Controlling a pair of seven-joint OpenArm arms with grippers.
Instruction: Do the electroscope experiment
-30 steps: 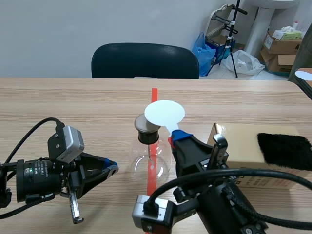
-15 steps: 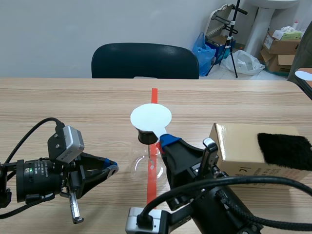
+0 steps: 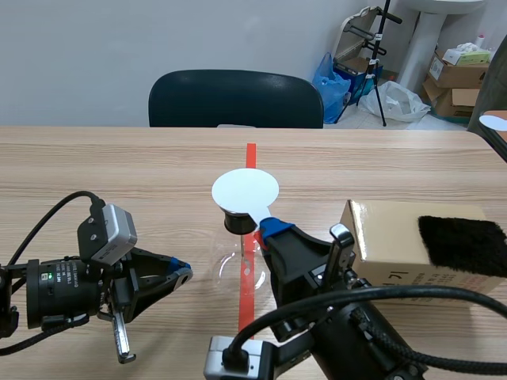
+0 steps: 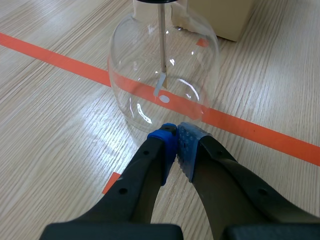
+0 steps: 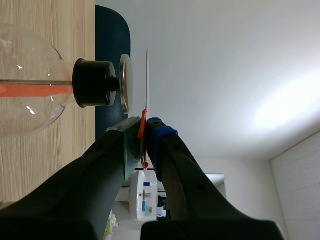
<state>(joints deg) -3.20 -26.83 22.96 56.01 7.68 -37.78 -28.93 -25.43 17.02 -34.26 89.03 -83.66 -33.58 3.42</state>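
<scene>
**Electroscope set: white disc held at the cap plate**

- Item 1: thin white round disc (image 3: 245, 191) on a slim orange-red stem. Judged very light, stiff but easily bent, and slippery along its flat faces. It is best held by the stem, so the faces are left untouched. The right gripper (image 5: 145, 127) does so, with its fingers pinching the stem edge-on between the pads. The disc stands ahead of the fingertips, above the flask's top in the scene view.
- Item 2: clear round glass flask (image 4: 165, 65) with a black stopper (image 5: 92, 83) and a grey metal cap plate (image 5: 125, 83). A thin metal rod (image 4: 162, 45) runs down to a small pale leaf (image 4: 159, 85). Judged fragile, smooth and prone to roll or tip if nudged. The neck at the stopper is the safer place to hold, not the bulb. It stands on the wooden desk (image 3: 119, 166), over the orange-red tape line.
- Relation: the disc's face lies parallel to the cap plate and just beside it. A sliver of gap seems to show in the right wrist view, though contact cannot be ruled out.
- Item 3: left gripper (image 4: 176, 135). Its fingers are pressed together on nothing, low over the desk, with the tips just short of the bulb's wall.
- Sundry: tan cardboard box (image 3: 380, 237) with a black furry cloth (image 3: 461, 244) on top, near the right arm.
</scene>
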